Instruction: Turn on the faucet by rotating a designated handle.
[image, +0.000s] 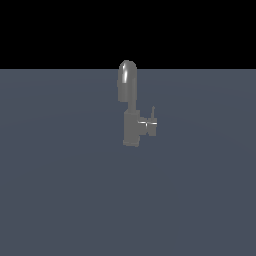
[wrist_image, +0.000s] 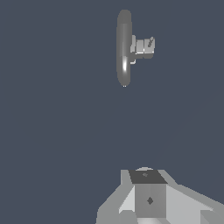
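Note:
The grey faucet (image: 131, 127) stands upright on the blue-grey floor, with its thick arched spout (image: 127, 80) on top. The handle (image: 148, 122) is a short stub on the exterior view's right side of the body, with a thin lever (image: 153, 112) pointing up. In the wrist view I see the faucet (wrist_image: 124, 48) from above, its handle (wrist_image: 143, 46) sticking out sideways. My gripper (wrist_image: 148, 192) shows only in the wrist view. Its fingers read as one closed block, empty, well apart from the faucet. The arm is not in the exterior view.
A flat blue-grey floor (image: 60, 190) spreads all around the faucet. Black background lies beyond its far edge (image: 50, 68). No other objects show.

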